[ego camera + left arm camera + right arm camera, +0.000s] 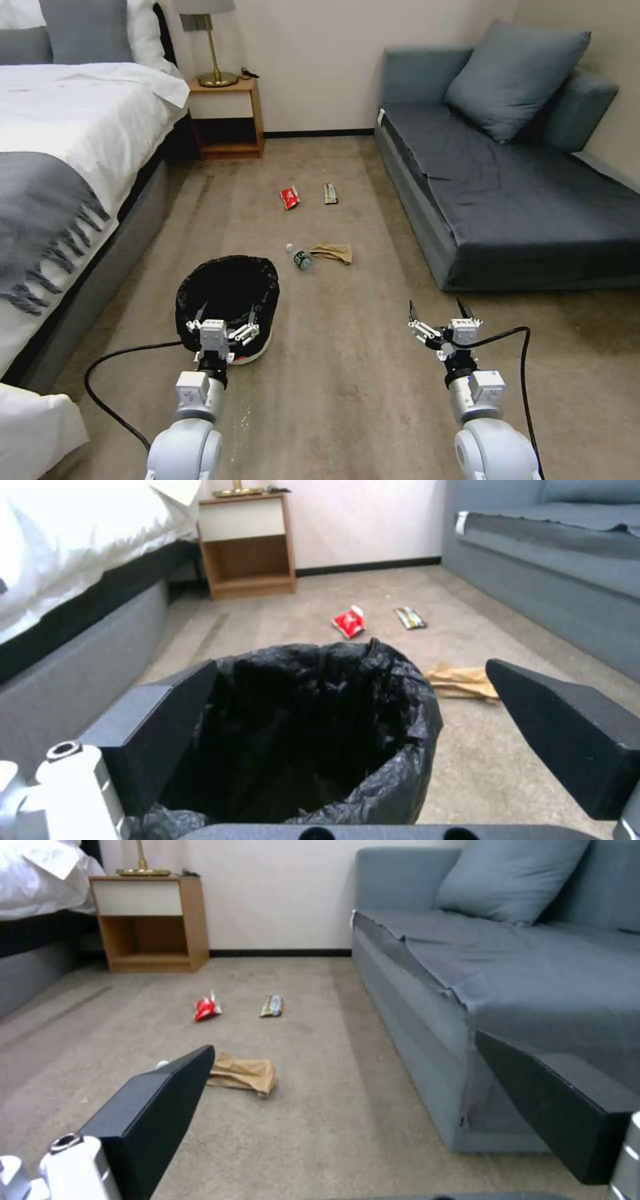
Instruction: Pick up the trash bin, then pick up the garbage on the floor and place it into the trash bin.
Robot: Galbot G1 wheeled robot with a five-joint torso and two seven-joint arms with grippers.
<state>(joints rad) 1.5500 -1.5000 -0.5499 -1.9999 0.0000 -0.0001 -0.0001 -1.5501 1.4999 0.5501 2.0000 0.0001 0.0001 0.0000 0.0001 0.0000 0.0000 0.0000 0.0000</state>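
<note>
Head view: wide-spread left gripper (225,312) hovers at the near rim of the round, crinkly black-bagged trash bin (230,287).

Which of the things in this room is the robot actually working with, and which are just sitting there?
Part of the job: trash bin with the open left gripper at its rim; red snack packet; bar wrapper; small bottle; crumpled brown paper; open right gripper, over bare floor.

Just there: bed; nightstand; lamp; sofa; cushion.
</note>
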